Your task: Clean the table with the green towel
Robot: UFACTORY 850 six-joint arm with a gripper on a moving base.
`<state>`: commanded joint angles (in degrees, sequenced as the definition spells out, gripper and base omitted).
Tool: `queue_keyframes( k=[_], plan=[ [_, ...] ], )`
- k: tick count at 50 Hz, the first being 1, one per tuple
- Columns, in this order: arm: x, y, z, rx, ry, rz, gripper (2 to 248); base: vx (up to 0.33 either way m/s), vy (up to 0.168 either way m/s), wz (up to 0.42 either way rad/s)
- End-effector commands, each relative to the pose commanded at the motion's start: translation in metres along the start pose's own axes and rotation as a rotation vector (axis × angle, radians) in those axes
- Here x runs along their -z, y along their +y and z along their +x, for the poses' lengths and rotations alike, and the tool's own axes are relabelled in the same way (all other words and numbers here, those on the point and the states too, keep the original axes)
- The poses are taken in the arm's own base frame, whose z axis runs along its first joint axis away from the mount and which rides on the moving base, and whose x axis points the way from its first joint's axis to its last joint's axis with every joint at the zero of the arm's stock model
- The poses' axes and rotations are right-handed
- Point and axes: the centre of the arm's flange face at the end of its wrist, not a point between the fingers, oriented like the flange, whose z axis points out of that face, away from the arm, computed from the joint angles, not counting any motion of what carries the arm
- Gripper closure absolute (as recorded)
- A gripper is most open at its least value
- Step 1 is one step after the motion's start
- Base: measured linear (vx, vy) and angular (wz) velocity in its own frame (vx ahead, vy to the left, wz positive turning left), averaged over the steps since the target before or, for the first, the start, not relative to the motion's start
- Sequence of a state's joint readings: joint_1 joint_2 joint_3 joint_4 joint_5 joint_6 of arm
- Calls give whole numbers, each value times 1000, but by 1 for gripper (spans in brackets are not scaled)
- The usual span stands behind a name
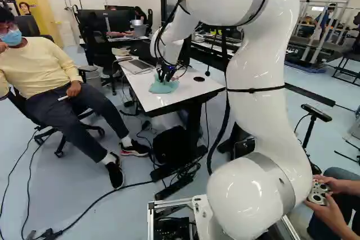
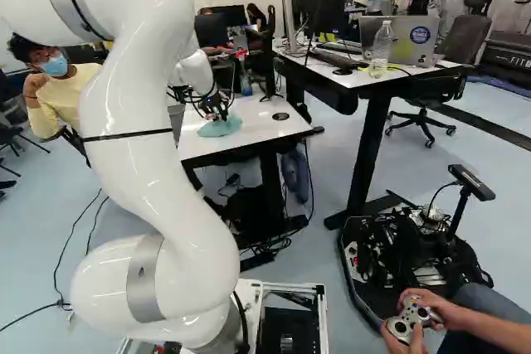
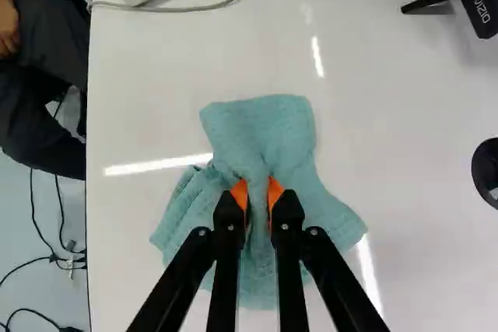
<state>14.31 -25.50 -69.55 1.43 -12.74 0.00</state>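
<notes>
The gripper (image 1: 165, 75) is low over the white table (image 1: 145, 98), at its near end in the left base view. In the right base view the green towel (image 2: 221, 126) lies bunched on the tabletop under the fingers. Seen from the wrist, the gripper (image 3: 258, 197) has its orange pads on either side of a pinched fold of the towel (image 3: 268, 130), shut on it. The rest of the cloth spreads flat around the fingertips. The towel's underside is hidden.
A laptop (image 1: 136, 66) with a cable stands farther along the table. A round black grommet (image 2: 280, 116) is beside the towel. A second desk (image 2: 365, 79) bears a bottle and monitor. Someone sits beside the table; another person's hands hold a controller near the base. Another robot stands far back.
</notes>
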Motion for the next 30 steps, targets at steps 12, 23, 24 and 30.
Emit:
queue_keyframes(
  k=[12, 23, 24, 30],
  plan=[
    [8, -18, -12, 25, -10, 15, 200, 0, 0, 0],
    [9, -37, -14, 53, -11, 32, 200, 0, 0, 0],
    [8, -39, -13, 56, -10, 33, 200, 0, 0, 0],
    [3, -46, -6, 64, -4, 39, 200, 0, 0, 0]
  ],
)
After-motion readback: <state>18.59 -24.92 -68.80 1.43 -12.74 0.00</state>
